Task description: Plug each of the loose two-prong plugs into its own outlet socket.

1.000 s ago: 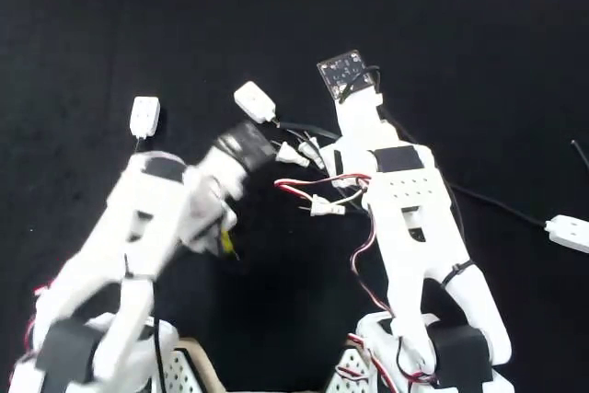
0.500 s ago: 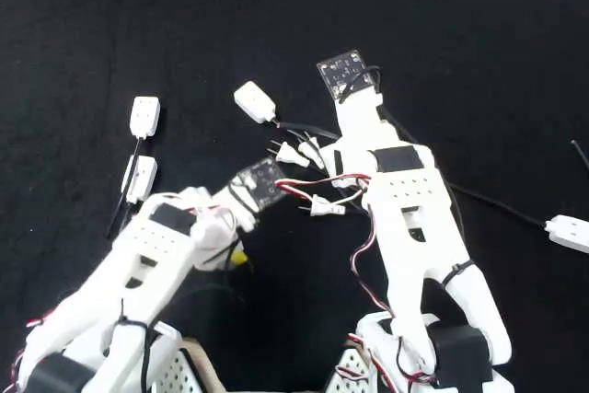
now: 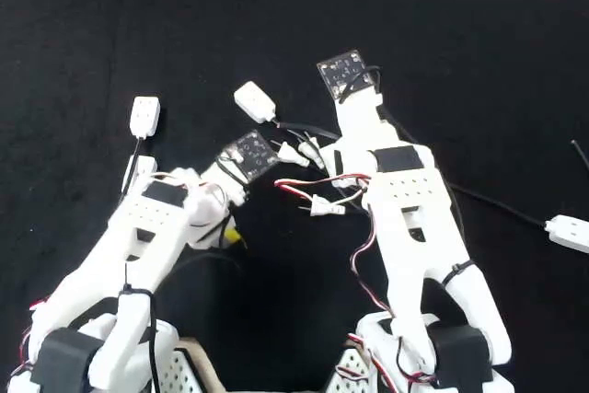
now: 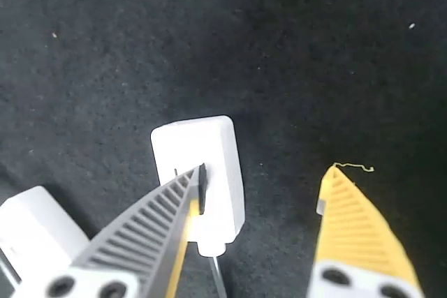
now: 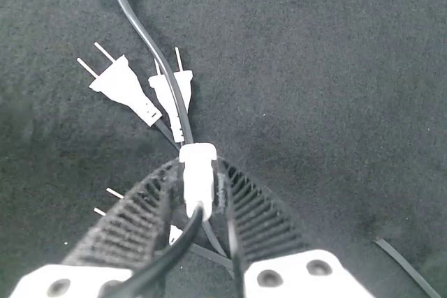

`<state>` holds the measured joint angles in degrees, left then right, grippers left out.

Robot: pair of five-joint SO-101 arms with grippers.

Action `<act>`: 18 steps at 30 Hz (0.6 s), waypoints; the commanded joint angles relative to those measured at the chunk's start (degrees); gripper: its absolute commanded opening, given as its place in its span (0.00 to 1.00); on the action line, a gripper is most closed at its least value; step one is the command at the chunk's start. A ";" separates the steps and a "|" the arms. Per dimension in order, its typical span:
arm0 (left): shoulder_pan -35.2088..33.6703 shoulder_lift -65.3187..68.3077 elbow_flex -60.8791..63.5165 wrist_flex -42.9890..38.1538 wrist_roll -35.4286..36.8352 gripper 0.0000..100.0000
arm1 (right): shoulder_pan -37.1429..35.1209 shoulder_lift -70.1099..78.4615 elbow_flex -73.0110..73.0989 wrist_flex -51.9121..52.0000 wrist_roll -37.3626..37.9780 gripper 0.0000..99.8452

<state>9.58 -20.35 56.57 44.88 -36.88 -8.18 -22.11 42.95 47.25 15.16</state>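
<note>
White plastic parts all lie apart: nothing is plugged in yet. Your right claw (image 5: 198,172) pinches a small white plug (image 5: 198,155) on its cord, with two white two-prong plugs (image 5: 124,87) loose just ahead. Your left claw (image 4: 269,172) hangs spread over a white rectangular outlet socket (image 4: 209,151).

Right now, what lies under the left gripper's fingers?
A white outlet socket lies on the black cloth below the open left gripper. The grey finger covers part of it, so what lies beneath that finger cannot be seen.
</note>
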 commanded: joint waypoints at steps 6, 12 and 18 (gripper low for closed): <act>-3.56 -0.18 -2.07 0.26 -1.58 0.27 | 0.88 0.13 -0.57 -1.32 0.44 0.01; -4.53 3.08 -3.30 -2.20 -1.85 0.26 | 0.88 0.13 -0.57 -1.32 0.44 0.01; -4.97 6.42 -5.76 -1.93 -1.58 0.26 | 0.88 0.13 -0.57 -1.32 0.44 0.01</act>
<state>5.36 -14.29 53.41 43.56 -38.37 -8.18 -22.11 42.95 47.25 15.16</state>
